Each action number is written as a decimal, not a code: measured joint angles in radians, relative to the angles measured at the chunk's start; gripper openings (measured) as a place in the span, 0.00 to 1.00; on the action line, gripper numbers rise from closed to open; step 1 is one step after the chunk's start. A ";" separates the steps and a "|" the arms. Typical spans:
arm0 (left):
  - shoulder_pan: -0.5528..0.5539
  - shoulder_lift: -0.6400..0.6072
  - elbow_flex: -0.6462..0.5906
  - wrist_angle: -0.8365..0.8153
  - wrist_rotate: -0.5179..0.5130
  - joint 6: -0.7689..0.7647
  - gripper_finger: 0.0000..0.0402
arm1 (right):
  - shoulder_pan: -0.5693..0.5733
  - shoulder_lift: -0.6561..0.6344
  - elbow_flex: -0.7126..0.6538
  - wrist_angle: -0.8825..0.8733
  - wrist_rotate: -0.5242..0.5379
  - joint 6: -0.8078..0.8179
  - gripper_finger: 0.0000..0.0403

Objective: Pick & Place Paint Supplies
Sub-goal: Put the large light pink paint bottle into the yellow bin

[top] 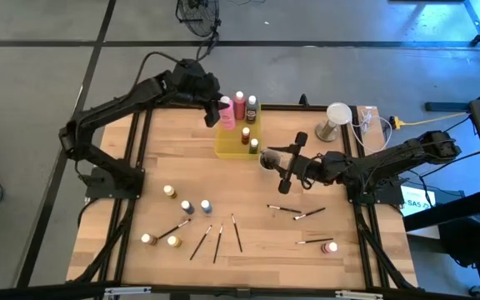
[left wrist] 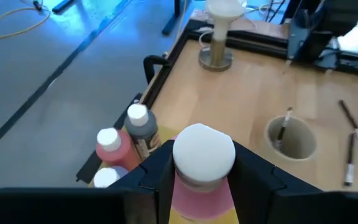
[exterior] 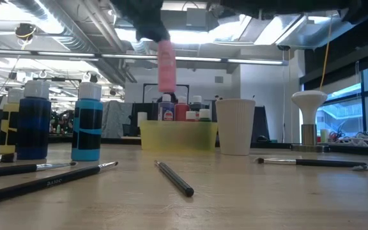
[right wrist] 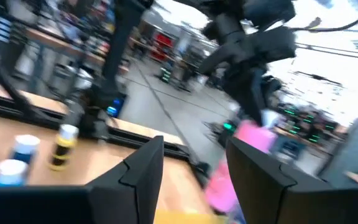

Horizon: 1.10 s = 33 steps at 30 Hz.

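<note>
The left jaws are clamped on a pink bottle with a white cap, holding it in the air above the yellow tray. Inside the tray stand more bottles, red and grey among them. Just beside the tray sits a cup with a brush in it. The right jaws stand apart and empty high above the cup. Other bottles and brushes lie scattered on the desk, well apart from the tray.
</note>
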 joint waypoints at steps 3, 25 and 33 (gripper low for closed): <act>0.024 0.001 -0.068 0.080 0.002 0.004 0.29 | -0.003 0.000 0.000 0.003 0.036 -0.033 0.44; 0.005 0.267 -0.128 0.302 -0.031 0.027 0.29 | -0.049 0.000 0.000 -0.063 0.035 -0.023 0.44; 0.007 0.278 -0.129 0.348 -0.091 0.030 0.29 | -0.049 0.000 0.000 -0.085 0.034 -0.008 0.44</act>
